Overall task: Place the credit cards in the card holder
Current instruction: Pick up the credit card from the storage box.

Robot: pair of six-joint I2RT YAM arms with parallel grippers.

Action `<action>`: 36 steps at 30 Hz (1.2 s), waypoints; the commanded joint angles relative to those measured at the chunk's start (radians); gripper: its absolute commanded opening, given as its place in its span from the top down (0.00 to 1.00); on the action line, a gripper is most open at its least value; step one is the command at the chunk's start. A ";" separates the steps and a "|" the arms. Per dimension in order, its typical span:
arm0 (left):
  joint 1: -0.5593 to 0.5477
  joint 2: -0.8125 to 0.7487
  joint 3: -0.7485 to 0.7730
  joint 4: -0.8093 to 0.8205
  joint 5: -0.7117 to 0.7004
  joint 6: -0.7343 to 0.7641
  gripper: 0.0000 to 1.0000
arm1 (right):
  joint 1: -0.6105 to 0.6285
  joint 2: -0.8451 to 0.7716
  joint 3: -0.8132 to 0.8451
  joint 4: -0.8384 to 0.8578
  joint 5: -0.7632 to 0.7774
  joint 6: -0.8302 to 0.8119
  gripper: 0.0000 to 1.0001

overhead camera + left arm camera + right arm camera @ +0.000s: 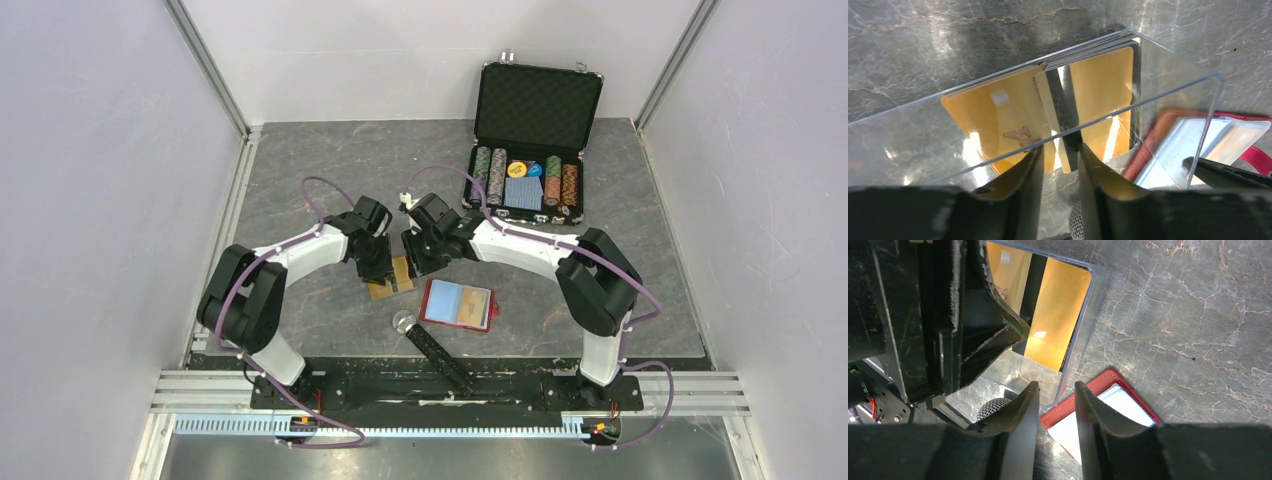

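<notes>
Your left gripper (1057,150) is nearest: the credit cards (998,120) lie flat in the clear case (1173,100) just ahead, long side across it. The open card holder (459,305) lies beside the case, to the right. Left and right gripper (1057,387) are each nearly together; whether they pinch the case wall, I cannot tell.

Showing shiny orange-gold credit cards (998,115) with a black stripe, a red card holder (459,305) with blue-grey sleeves, a grey veined table (320,170).
</notes>
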 commanded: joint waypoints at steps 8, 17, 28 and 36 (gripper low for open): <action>-0.048 0.035 0.066 -0.043 -0.082 0.046 0.98 | -0.002 0.015 -0.030 0.041 -0.024 0.012 0.79; -0.092 0.039 0.132 -0.093 -0.114 0.052 0.98 | -0.003 0.013 -0.035 0.046 -0.030 0.016 0.83; -0.096 0.000 0.150 -0.096 -0.114 0.025 0.60 | -0.003 0.006 -0.039 0.046 -0.032 0.020 0.84; -0.078 0.016 0.053 -0.025 -0.094 -0.022 0.60 | -0.003 -0.011 -0.066 0.077 -0.067 0.041 0.87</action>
